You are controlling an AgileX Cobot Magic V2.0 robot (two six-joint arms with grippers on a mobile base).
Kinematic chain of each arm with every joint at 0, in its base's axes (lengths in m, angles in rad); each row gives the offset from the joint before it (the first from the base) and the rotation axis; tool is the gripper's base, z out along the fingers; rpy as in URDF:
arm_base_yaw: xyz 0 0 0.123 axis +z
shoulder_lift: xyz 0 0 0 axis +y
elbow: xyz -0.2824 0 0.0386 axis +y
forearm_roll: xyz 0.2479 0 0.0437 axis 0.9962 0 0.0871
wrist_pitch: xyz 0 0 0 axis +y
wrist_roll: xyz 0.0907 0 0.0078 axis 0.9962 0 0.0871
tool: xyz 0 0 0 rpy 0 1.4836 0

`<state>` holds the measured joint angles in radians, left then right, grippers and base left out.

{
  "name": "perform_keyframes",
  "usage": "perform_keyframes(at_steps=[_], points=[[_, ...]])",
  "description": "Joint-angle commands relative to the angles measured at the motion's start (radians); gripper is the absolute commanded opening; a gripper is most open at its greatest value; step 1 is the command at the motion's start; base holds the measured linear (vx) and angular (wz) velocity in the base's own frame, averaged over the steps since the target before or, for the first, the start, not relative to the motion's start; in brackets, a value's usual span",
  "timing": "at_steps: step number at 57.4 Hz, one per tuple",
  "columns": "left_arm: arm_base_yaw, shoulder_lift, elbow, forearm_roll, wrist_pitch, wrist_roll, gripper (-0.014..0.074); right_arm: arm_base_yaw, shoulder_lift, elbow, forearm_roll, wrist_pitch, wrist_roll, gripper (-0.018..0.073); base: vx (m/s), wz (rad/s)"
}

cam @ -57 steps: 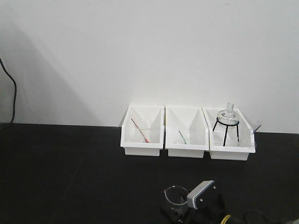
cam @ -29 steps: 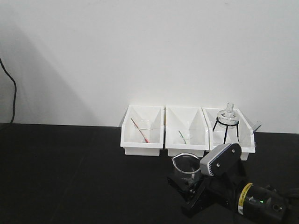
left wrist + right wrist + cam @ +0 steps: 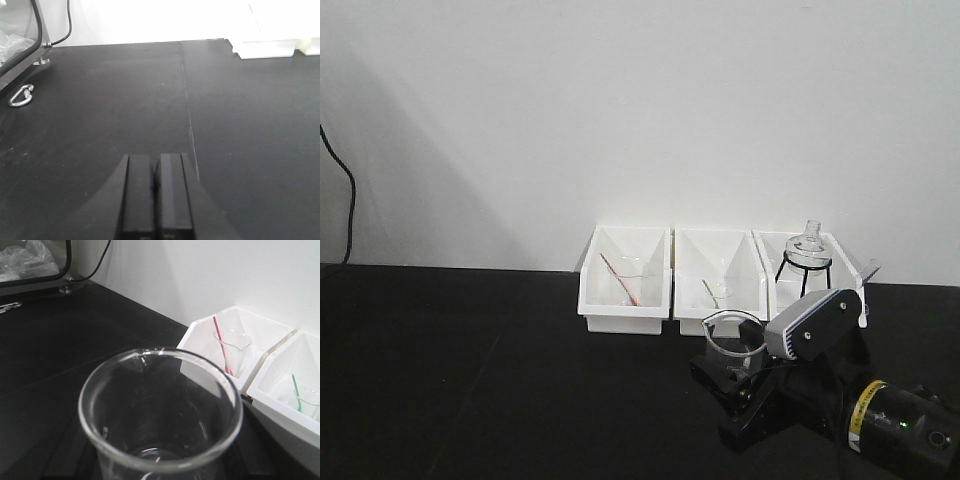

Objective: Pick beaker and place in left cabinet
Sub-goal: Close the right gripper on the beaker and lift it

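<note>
The right gripper (image 3: 730,368) is seen clamped on the beaker (image 3: 724,338), with its black fingers (image 3: 708,374) set against the lower wall of the glass. The beaker is held mouth up over the right half of the bench (image 3: 470,380), just in front of the row of bins at the back edge. In the front view its rim overlaps the front wall of the middle bin (image 3: 688,318). In the right wrist view the lower frame is filled by the beaker's rim and spout. A grey housing (image 3: 812,326) is carried on the right arm just beside the glass.

The left gripper (image 3: 156,192) is shown with its two fingers pressed together over the bench, beside a seam (image 3: 186,100) in its top.

Three white bins are lined up against the wall (image 3: 640,120). In the left bin (image 3: 623,315) a small glass vessel is kept with a red rod (image 3: 222,347). A green rod (image 3: 295,387) is seen in the middle bin. In the right bin (image 3: 842,272) a flask (image 3: 808,243) is stood on a black tripod (image 3: 807,264).

The cabinet (image 3: 30,289) is found at the bench's left end, well apart from the beaker, and crumpled clear plastic (image 3: 30,257) is seen behind its glass door. A metal snap hook (image 3: 20,96) is laid on the bench near the cabinet's foot (image 3: 42,60), and a black cable (image 3: 67,22) is run down the wall beside it.
</note>
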<state>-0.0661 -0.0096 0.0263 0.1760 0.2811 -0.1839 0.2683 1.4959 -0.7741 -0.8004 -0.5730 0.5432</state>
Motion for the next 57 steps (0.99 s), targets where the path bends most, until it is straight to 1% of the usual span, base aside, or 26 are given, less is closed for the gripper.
perform_keyframes(at_steps=[1, 57], points=[[-0.007, -0.017, -0.009, -0.002, -0.083, -0.003, 0.0004, 0.001, -0.038, -0.029, 0.02, -0.066, 0.004, -0.0003, 0.0, 0.0], [-0.007, -0.017, -0.009, -0.002, -0.083, -0.003, 0.0004, 0.0, -0.038, -0.029, 0.021, -0.066, 0.004, -0.0004, -0.01, 0.03]])
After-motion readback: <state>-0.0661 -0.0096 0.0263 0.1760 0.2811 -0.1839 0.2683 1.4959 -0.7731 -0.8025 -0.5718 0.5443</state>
